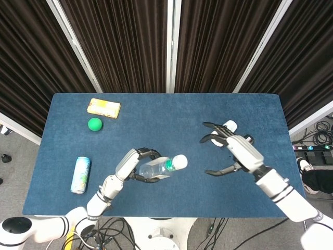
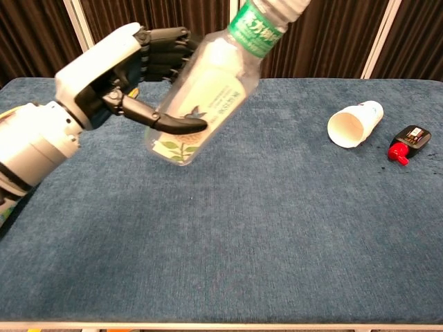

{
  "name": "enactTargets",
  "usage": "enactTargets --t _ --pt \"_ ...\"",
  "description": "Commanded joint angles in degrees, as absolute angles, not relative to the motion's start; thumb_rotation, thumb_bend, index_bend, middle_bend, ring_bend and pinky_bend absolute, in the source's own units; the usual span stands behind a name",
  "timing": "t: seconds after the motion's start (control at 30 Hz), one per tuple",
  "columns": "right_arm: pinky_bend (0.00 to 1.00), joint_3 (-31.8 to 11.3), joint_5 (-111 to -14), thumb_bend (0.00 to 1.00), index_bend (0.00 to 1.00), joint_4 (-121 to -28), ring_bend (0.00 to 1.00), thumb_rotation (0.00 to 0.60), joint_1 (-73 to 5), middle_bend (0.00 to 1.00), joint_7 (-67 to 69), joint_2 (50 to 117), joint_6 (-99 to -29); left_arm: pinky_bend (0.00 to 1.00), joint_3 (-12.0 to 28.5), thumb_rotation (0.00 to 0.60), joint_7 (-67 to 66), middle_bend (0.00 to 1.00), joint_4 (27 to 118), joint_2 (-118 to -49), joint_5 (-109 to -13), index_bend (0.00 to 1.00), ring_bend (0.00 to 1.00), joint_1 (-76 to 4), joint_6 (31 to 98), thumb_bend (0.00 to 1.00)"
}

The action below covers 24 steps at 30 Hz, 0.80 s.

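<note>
Bottle [image 2: 208,90], clear plastic with a green label band, hangs tilted above the blue table [image 1: 171,117], cap up and rightward, grasped around its body by the left hand [image 2: 128,69]. Right hand [image 1: 231,148] hovers over the table with fingers spread, holding nothing, beside the white cup [image 2: 354,123].

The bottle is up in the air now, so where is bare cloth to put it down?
The left hand holds the bottle above open blue table. Bare cloth runs across the middle, between the green ball and the paper cup. It is crowded by the cup, red-capped item and right hand.
</note>
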<state>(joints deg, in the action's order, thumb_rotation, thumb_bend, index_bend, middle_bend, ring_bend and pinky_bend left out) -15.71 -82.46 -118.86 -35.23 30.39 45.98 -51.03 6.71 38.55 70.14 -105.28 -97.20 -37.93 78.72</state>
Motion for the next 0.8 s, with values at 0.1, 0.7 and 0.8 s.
enactTargets --t 0.1,0.7,0.8 --pt "0.00 -19.0 -72.5 0.00 0.32 -122.1 0.00 0.451 -42.4 0.01 25.1 44.6 -41.6 0.46 7.1 0.600 39.0 0.57 69.8 -106.4 -96.6 0.60 0.48 -38.7 78.5 0.23" --pt "0.00 -18.5 -73.1 0.00 0.33 -124.1 0.00 0.451 -40.8 0.01 28.1 39.7 -39.4 0.44 6.4 0.600 39.8 0.57 70.2 -106.6 -95.2 0.60 0.48 -38.8 78.9 0.23" --pt "0.00 -18.3 -75.2 0.00 0.33 -124.0 0.00 0.453 -40.1 0.01 29.6 39.2 -39.4 0.44 6.4 0.600 39.6 0.57 70.3 -106.6 -95.2 0.60 0.48 -39.0 78.7 0.23"
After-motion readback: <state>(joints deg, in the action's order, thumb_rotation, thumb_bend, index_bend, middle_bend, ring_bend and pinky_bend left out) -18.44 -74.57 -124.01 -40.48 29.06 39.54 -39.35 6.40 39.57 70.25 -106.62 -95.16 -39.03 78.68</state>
